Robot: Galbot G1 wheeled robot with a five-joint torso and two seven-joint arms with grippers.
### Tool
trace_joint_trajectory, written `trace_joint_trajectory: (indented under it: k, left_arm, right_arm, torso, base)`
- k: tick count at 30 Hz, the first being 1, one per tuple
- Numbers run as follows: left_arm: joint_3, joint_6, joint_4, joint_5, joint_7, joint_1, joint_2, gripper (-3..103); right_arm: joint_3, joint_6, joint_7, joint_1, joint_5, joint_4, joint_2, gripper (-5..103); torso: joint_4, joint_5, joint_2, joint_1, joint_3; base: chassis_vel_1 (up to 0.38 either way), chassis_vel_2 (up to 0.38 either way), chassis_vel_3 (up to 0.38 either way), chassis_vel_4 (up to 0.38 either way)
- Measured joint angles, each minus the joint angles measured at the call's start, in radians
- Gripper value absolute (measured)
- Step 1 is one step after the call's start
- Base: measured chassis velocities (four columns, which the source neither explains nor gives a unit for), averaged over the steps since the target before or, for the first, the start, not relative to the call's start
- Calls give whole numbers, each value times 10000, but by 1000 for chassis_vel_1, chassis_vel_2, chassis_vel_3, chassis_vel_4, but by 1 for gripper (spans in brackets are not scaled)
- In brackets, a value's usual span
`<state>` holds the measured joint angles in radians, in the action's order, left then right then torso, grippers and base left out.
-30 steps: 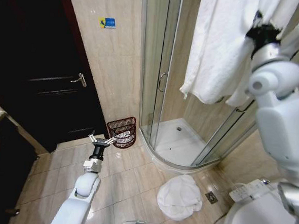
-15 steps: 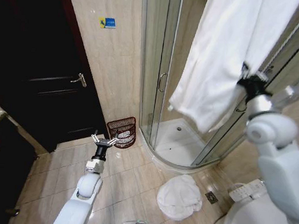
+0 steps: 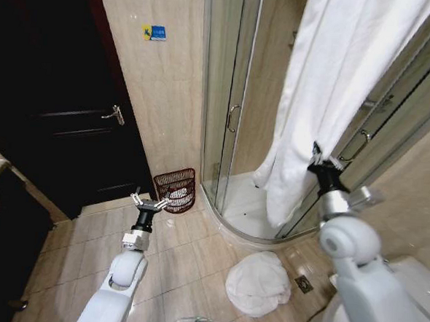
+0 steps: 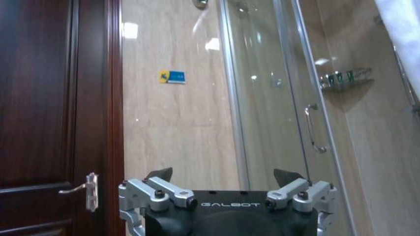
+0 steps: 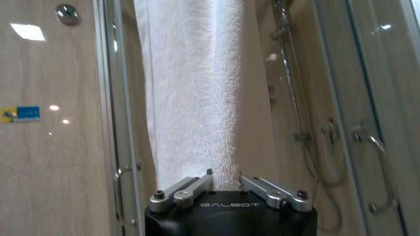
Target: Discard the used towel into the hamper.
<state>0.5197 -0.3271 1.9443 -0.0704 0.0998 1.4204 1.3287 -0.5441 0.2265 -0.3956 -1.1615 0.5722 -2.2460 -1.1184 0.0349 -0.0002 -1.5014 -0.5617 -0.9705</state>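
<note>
Head view. Your right tool (image 3: 318, 164) stands raised at the right of the scene, its fingers pinched on the lower part of a long white towel (image 3: 336, 88) that hangs down in front of the glass shower enclosure (image 3: 230, 96). The towel's bottom edge drapes to just above the white shower tray (image 3: 249, 203). Your left tool (image 3: 149, 200) is held low over the tiled floor (image 3: 179, 265), fingers spread, carrying nothing. The hamper (image 3: 175, 189), a dark red-brown wire basket, sits on the floor against the beige wall, between the dark door (image 3: 65, 101) and the shower's edge, just beyond the left tool; something white lies inside it. A second white towel (image 3: 259, 282) lies crumpled on the floor below the shower's curved sill, near the toilet (image 3: 381, 310) at the lower right.

Left wrist view. You see the left tool (image 4: 225, 178) with its two fingers (image 4: 159, 175) set wide apart and nothing between them. Beyond stand the door with its lever handle (image 4: 82, 189), the wall carrying a small blue and yellow sticker (image 4: 172, 76), and the shower door.

Right wrist view. The right tool (image 5: 225, 178) has its fingers (image 5: 190, 189) drawn together on the towel (image 5: 194, 88), which rises straight up from the grip. The shower hose (image 5: 295, 98) hangs behind the glass.
</note>
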Motion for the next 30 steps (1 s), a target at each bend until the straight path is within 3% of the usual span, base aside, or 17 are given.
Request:
trace_joint_trajectory:
  k: [7,12,19,21,25,27,28,29,30]
  left_arm:
    - [67,43,179,-303,-1,-23,-69,100]
    - [68,-91,133,-487,-18,33,-99,100]
    - [96,-203,179,-679,-35,145,-171,100]
    - [133,-204,222,-732,-35,156,-210,100]
    - [223,-167,367,-835,-37,177,-274,100]
    - [234,-154,446,-851,-69,214,-273,100]
    - [235,-153,499,-866,-120,258,-266,100]
    - [235,-153,499,-866,-120,258,-266,100]
    - [217,-153,550,-871,-154,294,-245,100]
  right_arm:
    - [-154,-345,336,-1097,-1541,358,-662,3]
    - [-144,-795,741,-2340,-2910,-36,-1511,3]
    - [46,-1213,901,-3088,-3944,-821,-2394,3]
    - [15,-1220,919,-3149,-4011,-1208,-2364,3]
    - [-692,-836,965,-3115,-3323,-2304,-1552,3]
    - [-1879,-677,993,-2980,-2428,-2593,-676,3]
    - [-2755,-581,994,-2935,-1714,-2614,-130,3]
    - [-2755,-581,994,-2935,-1714,-2614,-130,3]
    - [-3565,-446,977,-2870,-875,-2623,424,3]
  torso:
    - [0,2,0,0,0]
    - [-1,0,0,0,0]
    - [-1,3,0,0,0]
    - [0,4,0,0,0]
    - [0,8,0,0,-1]
    - [1,-7,-1,1,1]
    - [-1,2,-1,1,1]
    - [-1,2,-1,1,1]
    - [0,7,-1,0,0]
  base:
    - [0,0,0,0]
    - [0,0,0,0]
    - [0,0,0,0]
    - [0,0,0,0]
    - [0,0,0,0]
    - [0,0,0,0]
    - [0,0,0,0]
    - [0,0,0,0]
    - [0,0,0,0]
